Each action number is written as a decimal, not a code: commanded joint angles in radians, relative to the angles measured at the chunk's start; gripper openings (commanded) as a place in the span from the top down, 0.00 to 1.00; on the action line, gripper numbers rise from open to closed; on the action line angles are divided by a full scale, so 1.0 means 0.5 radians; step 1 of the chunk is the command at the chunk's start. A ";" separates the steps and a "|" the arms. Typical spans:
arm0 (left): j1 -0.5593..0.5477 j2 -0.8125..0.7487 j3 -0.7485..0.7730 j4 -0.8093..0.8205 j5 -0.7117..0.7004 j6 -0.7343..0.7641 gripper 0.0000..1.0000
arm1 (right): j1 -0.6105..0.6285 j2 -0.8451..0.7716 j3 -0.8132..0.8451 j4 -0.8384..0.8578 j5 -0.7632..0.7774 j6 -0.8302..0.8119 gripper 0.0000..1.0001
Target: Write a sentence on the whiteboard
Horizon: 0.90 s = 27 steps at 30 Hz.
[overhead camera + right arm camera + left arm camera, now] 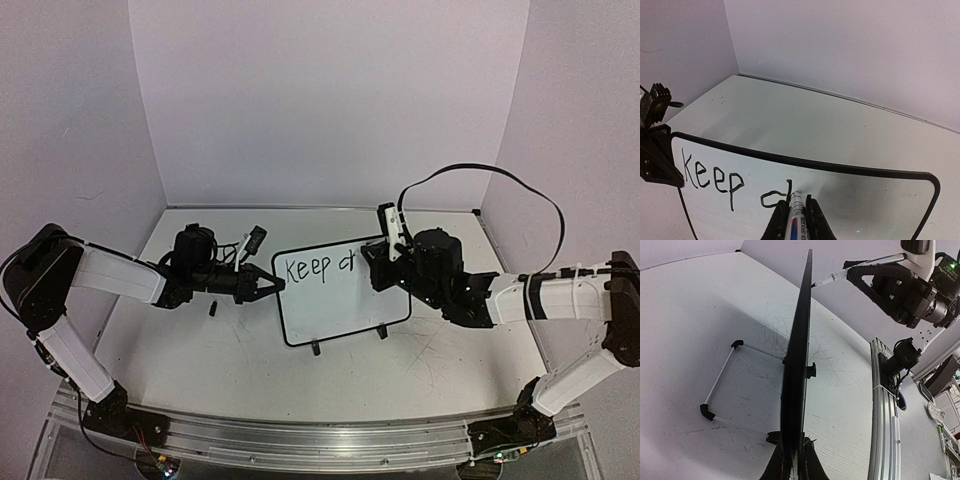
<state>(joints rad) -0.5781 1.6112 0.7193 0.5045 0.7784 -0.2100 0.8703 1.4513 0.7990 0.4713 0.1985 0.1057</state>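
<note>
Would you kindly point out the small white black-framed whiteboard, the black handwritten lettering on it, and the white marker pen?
Black-framed white whiteboard [345, 305]: top external view, bare lower surface.
Black handwritten lettering [714, 180]: right wrist view, the word "Keep".
White marker pen [796, 210]: right wrist view, barrel near tip.
</note>
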 commanded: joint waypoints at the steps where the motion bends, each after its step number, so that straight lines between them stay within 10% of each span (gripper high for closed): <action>1: 0.000 0.006 0.033 -0.036 -0.126 0.103 1.00 | -0.025 -0.033 0.035 0.034 0.129 0.000 1.00; 27: 0.000 0.013 0.047 -0.037 -0.127 0.098 1.00 | -0.025 -0.064 -0.102 -0.031 0.030 0.090 1.00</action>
<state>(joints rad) -0.5797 1.6112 0.7193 0.5045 0.7753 -0.2100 0.8680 1.4319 0.7589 0.4621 0.2036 0.1346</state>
